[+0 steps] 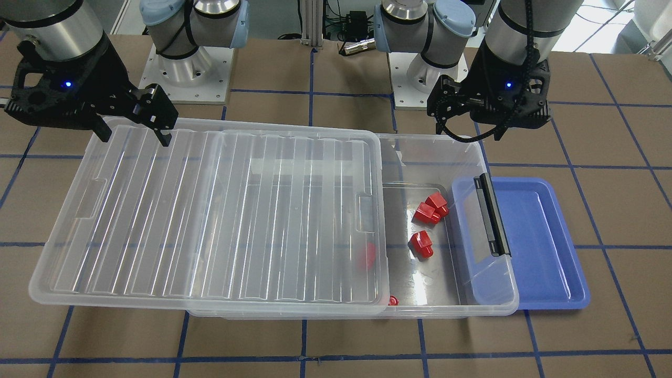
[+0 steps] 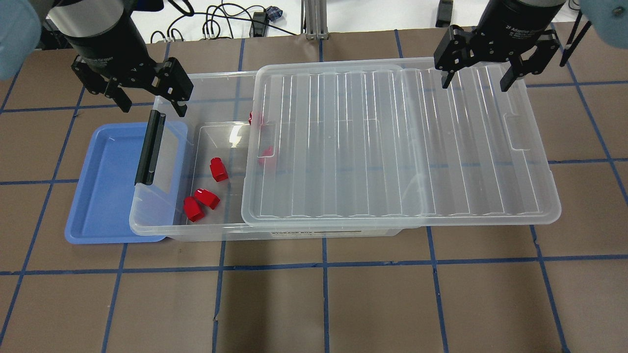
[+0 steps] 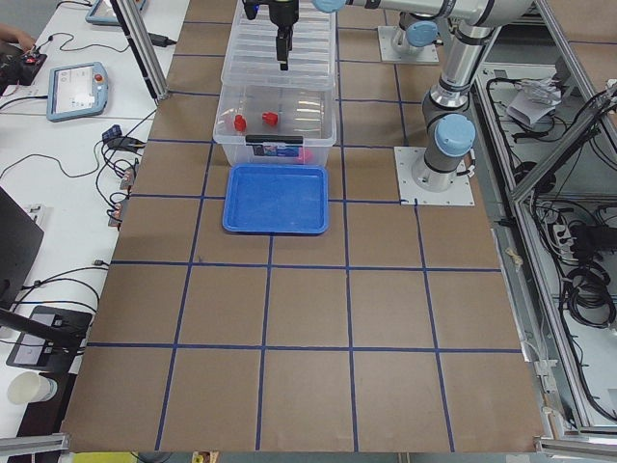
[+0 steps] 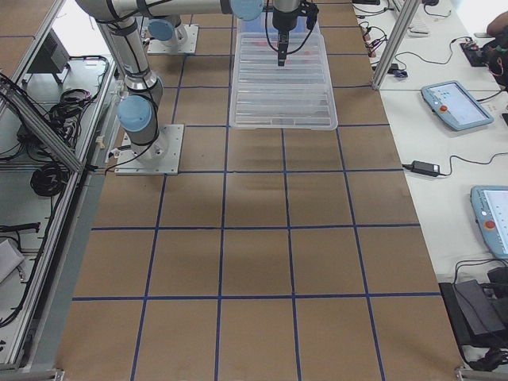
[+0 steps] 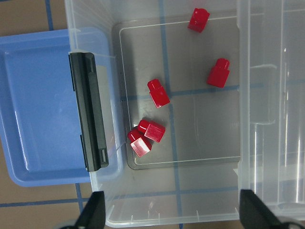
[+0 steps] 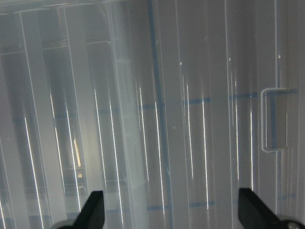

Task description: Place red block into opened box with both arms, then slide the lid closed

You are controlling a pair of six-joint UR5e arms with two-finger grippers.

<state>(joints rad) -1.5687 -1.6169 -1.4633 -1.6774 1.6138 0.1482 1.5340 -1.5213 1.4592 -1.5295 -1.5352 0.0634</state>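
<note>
The clear box (image 2: 294, 233) lies across the table, with its black latch bar (image 2: 149, 147) at the robot's left end. Its ribbed lid (image 2: 392, 147) sits slid toward the robot's right, leaving the left end uncovered. Three red blocks (image 2: 218, 169) (image 2: 207, 197) (image 2: 192, 208) lie on the uncovered floor; two more (image 2: 267, 152) (image 2: 254, 117) show through the lid's edge. My left gripper (image 2: 152, 103) hangs open and empty over the box's uncovered end near the latch. Over the lid's right part my right gripper (image 2: 475, 82) is open and empty too.
An empty blue tray (image 2: 105, 186) lies partly under the box's latch end. The lid overhangs the box on the robot's right. Brown table with blue tape lines surrounds the box; the arm bases (image 1: 189, 68) stand behind it.
</note>
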